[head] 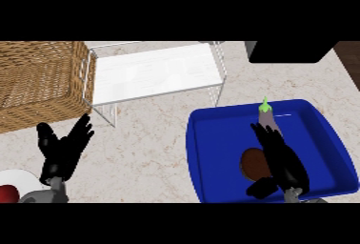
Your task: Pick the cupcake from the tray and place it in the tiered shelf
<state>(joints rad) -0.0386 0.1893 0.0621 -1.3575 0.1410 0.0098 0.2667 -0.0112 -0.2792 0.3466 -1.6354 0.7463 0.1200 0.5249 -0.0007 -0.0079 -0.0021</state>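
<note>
Head view showed the dark brown, round cupcake point(250, 163) lying inside the blue rectangular plastic tray point(218, 138), in its lower middle part. Only the cupcake's left half was visible, as a smooth brown dome; the rest was covered by the black right hand point(285, 162). That hand lay over the tray with fingers extended straight toward the far wall and not closed round anything, the thumb showing just below the cupcake. A purple aubergine with a green stem point(266, 116) lay partly under the fingers, near the tray's far wall. The white wire tiered shelf point(155, 71) stood well apart from the cupcake, up and to the left, beside a woven wicker basket point(38, 81). The black left hand point(63, 152) rested open, fingers up, at the lower left on the beige marble counter point(147, 157).
</note>
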